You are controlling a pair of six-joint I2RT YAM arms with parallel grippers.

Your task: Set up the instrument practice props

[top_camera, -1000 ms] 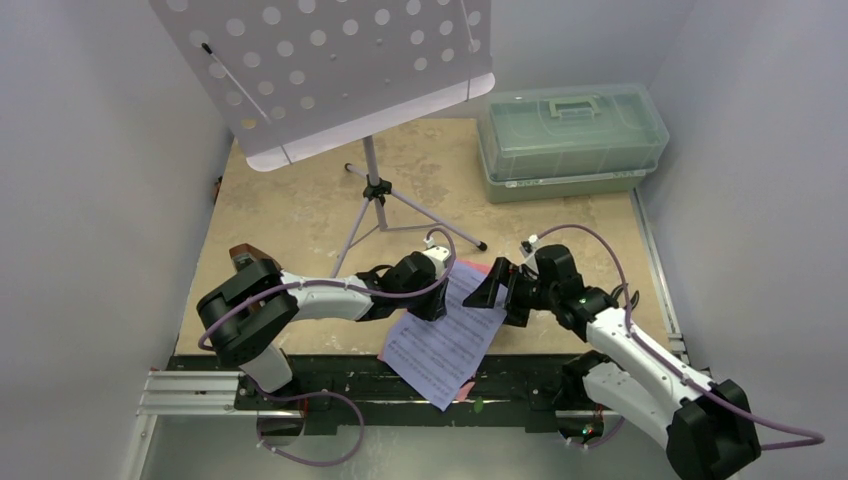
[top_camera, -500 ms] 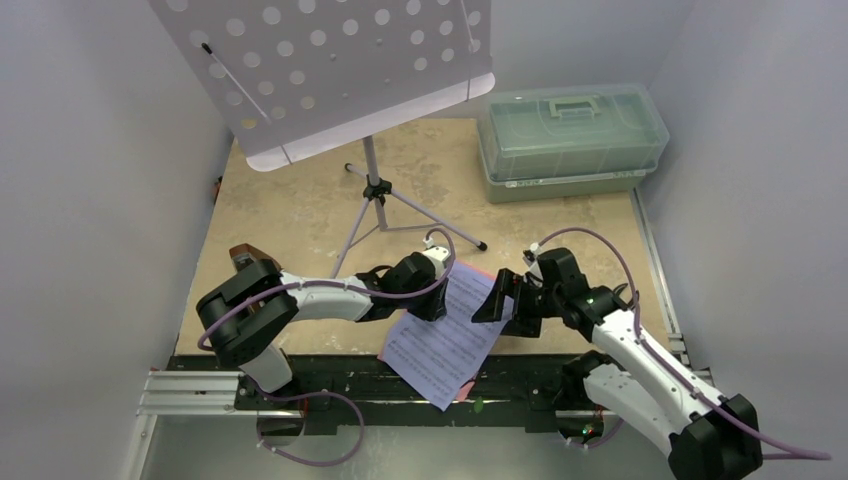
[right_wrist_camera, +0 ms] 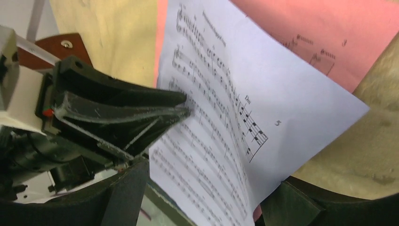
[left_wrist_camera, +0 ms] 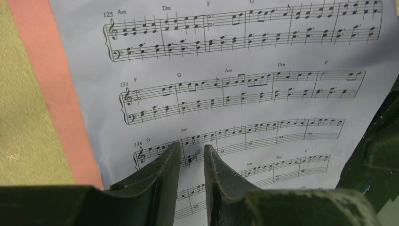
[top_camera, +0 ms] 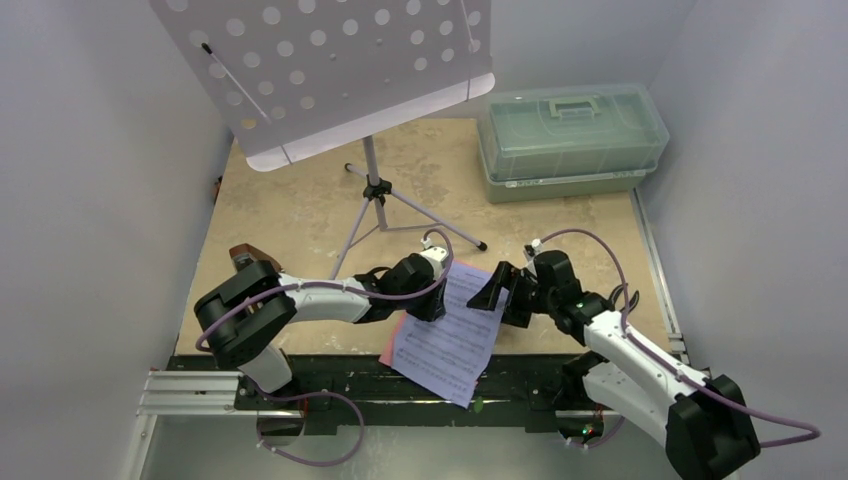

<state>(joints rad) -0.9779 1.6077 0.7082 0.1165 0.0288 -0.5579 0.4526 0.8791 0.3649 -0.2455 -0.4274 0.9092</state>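
Note:
The lavender perforated music stand (top_camera: 330, 70) rises on thin tripod legs (top_camera: 375, 205) at the back of the table. A pale-blue music sheet (top_camera: 450, 335) lies on a pink sheet (top_camera: 388, 347) near the front edge, overhanging it. My left gripper (top_camera: 432, 300) bears down on the blue sheet (left_wrist_camera: 235, 103), jaws a narrow gap apart with nothing between them (left_wrist_camera: 192, 148). The pink sheet (left_wrist_camera: 51, 94) shows beside it. My right gripper (top_camera: 500, 290) is open, and the blue sheet's raised edge (right_wrist_camera: 282, 103) runs between its fingers (right_wrist_camera: 207, 202). A small brown metronome (top_camera: 243, 255) sits half hidden behind the left arm.
A translucent green lidded box (top_camera: 570, 140) stands at the back right. Grey walls close in both sides. A metal rail (top_camera: 330, 385) runs along the near edge under the sheet's overhang. The tripod's feet reach close to the left gripper.
The pale-blue sheet has turned under the left gripper, its near end swinging right and baring pink on the left. The right gripper shifted along the sheet's edge and narrowed slightly. The left arm stayed put.

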